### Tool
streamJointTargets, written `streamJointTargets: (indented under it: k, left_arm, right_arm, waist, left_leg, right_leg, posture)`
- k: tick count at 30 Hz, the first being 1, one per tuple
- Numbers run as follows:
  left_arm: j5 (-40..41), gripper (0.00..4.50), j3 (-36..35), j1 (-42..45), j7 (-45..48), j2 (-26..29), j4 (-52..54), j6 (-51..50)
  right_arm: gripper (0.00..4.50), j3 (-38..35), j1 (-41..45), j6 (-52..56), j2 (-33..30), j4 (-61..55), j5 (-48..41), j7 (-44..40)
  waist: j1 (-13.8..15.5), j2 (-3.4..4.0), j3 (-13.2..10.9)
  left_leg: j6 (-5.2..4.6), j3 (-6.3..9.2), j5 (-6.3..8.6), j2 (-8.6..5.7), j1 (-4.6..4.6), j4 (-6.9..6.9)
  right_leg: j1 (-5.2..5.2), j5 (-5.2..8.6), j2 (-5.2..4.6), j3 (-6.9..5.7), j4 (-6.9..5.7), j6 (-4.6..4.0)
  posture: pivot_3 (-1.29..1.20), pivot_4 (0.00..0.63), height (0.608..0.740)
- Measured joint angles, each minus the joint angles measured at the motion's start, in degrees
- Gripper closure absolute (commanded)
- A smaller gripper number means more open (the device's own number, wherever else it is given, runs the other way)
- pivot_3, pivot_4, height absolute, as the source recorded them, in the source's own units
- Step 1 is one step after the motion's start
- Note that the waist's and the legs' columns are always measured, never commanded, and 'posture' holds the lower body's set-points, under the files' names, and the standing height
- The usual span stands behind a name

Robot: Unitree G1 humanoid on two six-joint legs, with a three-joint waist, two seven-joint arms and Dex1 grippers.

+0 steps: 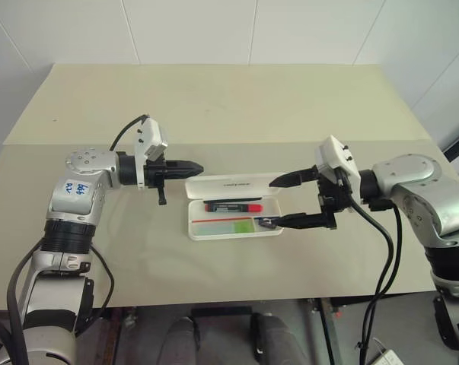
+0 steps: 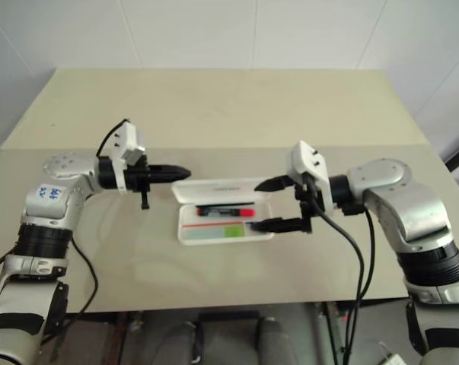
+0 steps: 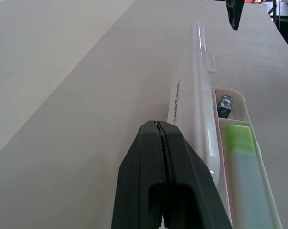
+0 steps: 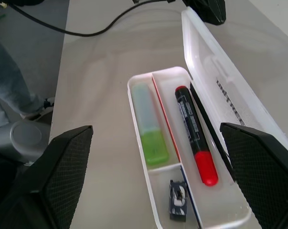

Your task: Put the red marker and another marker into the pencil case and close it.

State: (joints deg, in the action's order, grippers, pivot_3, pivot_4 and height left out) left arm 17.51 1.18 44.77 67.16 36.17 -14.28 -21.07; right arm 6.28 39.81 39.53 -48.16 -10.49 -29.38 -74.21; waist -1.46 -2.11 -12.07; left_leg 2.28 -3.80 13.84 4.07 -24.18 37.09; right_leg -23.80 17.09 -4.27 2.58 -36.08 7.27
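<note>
Two markers loaded: the red marker (image 4: 195, 135) and the green marker (image 4: 148, 125) both lie flat inside the pencil case (image 1: 201, 228), so loading appears done and only the closing is left.
Red marker: far compartment beside the hinge, parallel to the long side, red cap toward the right gripper's end; it sits below the rim, so it should not foul the lid.
Green marker: near compartment, parted from the red one by the tray's thin red divider, bright green cap toward the same end.
Small item: a dark, clip-like object (image 4: 178, 201) rests in the short end pocket; what it is cannot be told.
Pencil case: open on the table (image 1: 214, 106), roughly centred between the two arms, long side running left to right.
Lid: the lid (image 4: 229, 102) stands raised at the far edge, lettering on its outer face, leaning back from the tray.
Left gripper: the left gripper (image 1: 189, 168) has its fingers pressed together on nothing, tip just beside the lid's left end on the outer side; judged a suitable posture for pushing the lid forward and down.
Right gripper: the right gripper (image 1: 282, 201) is spread wide and empty, hovering at the case's right end with one finger behind and one in front, plausibly to steady the case.
Risk: a push at one end could slide the light case rather than shut it.
</note>
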Motion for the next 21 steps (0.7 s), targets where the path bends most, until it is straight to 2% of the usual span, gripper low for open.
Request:
streamJointTargets:
  k: [6,16,21]
  left_arm:
    - [0.22,4.47,0.75,-1.29,0.64,0.01,3.66,-1.56]
    - [0.53,4.47,2.34,-4.09,1.73,0.39,10.12,-4.35]
    - [0.6,4.47,2.62,-5.82,1.66,0.46,13.37,-5.68]
  right_arm:
    - [0.0,-0.01,0.28,-3.46,-1.54,5.9,4.22,1.41]
    - [0.0,-4.84,2.48,-4.54,-1.51,8.45,-0.27,-2.13]
    - [0.0,-4.42,2.48,-4.72,-1.47,8.81,-0.32,-3.8]
  waist:
    - [-0.1,0.0,0.0]
    - [-0.09,0.01,0.0]
    - [-0.13,0.01,0.0]
  left_leg:
    - [0.0,0.0,0.0,0.0,0.01,-0.01]
    - [0.0,0.0,0.0,0.0,0.03,0.03]
    - [0.0,0.01,0.0,0.0,0.02,-0.01]
  right_leg:
    - [0.0,0.0,0.0,0.01,0.01,0.0]
    - [0.04,-0.02,0.0,0.02,0.01,0.03]
    - [0.03,-0.02,0.0,0.02,0.03,0.03]
  posture:
    - [0.0,0.15,0.74]
    - [0.0,0.15,0.74]
    - [0.0,0.15,0.74]
